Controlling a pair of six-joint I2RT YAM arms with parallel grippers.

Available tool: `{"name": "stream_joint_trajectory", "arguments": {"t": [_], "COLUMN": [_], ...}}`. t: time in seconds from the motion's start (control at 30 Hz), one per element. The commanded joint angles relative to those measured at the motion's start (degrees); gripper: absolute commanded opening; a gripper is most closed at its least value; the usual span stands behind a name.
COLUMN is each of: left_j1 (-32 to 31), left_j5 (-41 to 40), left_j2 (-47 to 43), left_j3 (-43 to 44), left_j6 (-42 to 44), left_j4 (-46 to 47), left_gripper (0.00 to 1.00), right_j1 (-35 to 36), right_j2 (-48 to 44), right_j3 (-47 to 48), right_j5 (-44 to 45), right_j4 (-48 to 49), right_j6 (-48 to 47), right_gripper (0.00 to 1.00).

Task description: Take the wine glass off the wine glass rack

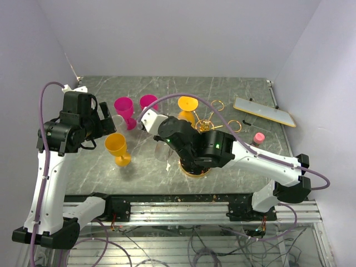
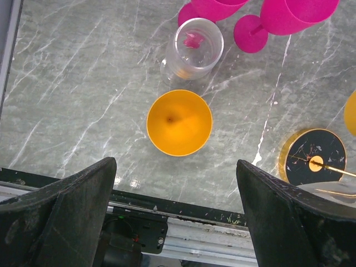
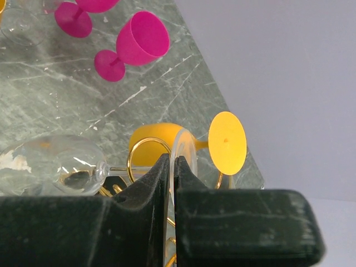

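The gold wire wine glass rack (image 1: 214, 123) stands right of the table's middle; its dark gold-rimmed base (image 2: 314, 157) shows in the left wrist view. My right gripper (image 3: 173, 161) is shut on the round foot of a clear wine glass (image 3: 58, 167), which lies sideways with its stem through a gold loop (image 3: 146, 149). An orange glass (image 3: 227, 143) hangs on the rack just behind it. In the top view the right gripper is hidden under its own arm. My left gripper (image 2: 178, 222) is open and empty, high above the table's near-left edge.
An upright orange glass (image 1: 117, 147), two pink glasses (image 1: 124, 108) (image 1: 148, 102) and a clear wine glass stand left of the rack. A flat white board (image 1: 263, 111) and a pink-capped bottle (image 1: 257, 139) sit at the right. Walls enclose the table.
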Motion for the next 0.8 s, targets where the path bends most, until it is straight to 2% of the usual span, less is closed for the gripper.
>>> {"name": "stream_joint_trajectory", "arguments": {"t": [0.0, 0.37, 0.53, 0.77], "left_j1": [0.4, 0.4, 0.4, 0.4], "left_j5": [2.3, 5.0, 7.7, 14.3], "left_j2": [-0.5, -2.6, -3.8, -7.3], "left_j3": [1.9, 4.2, 4.5, 2.4], "left_j6": [0.8, 1.1, 1.3, 0.2], "left_j4": [1.8, 5.0, 8.3, 15.4], "left_gripper": [0.99, 1.00, 1.00, 0.99], "right_j1": [-1.2, -5.2, -8.0, -8.6], "right_j2": [-2.7, -5.0, -5.7, -1.5], "right_j3": [-0.4, -3.8, -5.8, -1.9], "right_j5": [0.9, -1.0, -3.8, -5.3], "right_j4": [1.2, 1.8, 7.0, 9.5], "right_j6": [0.8, 1.6, -1.0, -3.9], "right_gripper": [0.00, 0.00, 0.00, 0.00]}}
